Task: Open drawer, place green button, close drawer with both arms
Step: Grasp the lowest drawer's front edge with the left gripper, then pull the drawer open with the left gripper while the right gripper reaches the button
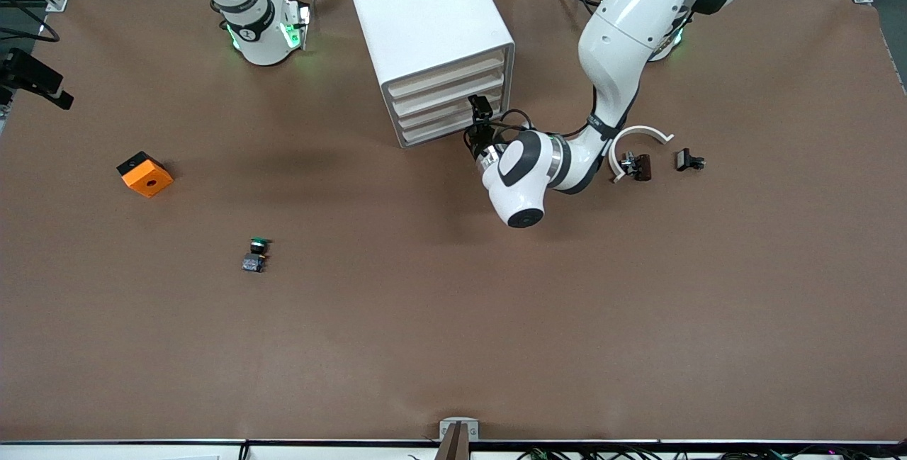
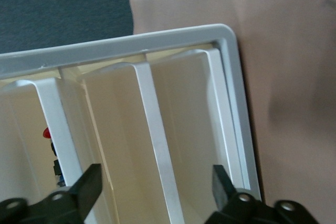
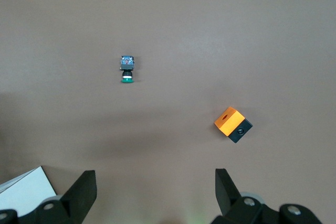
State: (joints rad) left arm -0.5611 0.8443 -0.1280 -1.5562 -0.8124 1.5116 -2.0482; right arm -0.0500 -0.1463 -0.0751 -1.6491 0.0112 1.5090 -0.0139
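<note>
The white cabinet (image 1: 425,13) stands at the robots' edge of the table with all four drawers pushed in. The lowest drawer (image 1: 434,132) shows its pale beige front. My left gripper (image 1: 478,105) is open right at the drawer fronts; in the left wrist view (image 2: 155,187) its fingers straddle a white drawer lip without gripping it. The button (image 1: 256,253), with its green cap, lies on the table toward the right arm's end, much nearer the front camera than the cabinet. It also shows in the right wrist view (image 3: 126,68). My right gripper (image 3: 155,190) is open and empty, high above the table.
An orange block (image 1: 144,174) with a hole lies toward the right arm's end, also in the right wrist view (image 3: 233,124). A white arc (image 1: 638,142) and two small black-brown pieces (image 1: 636,166) lie beside the left arm. A small red item (image 2: 47,132) sits inside an upper drawer.
</note>
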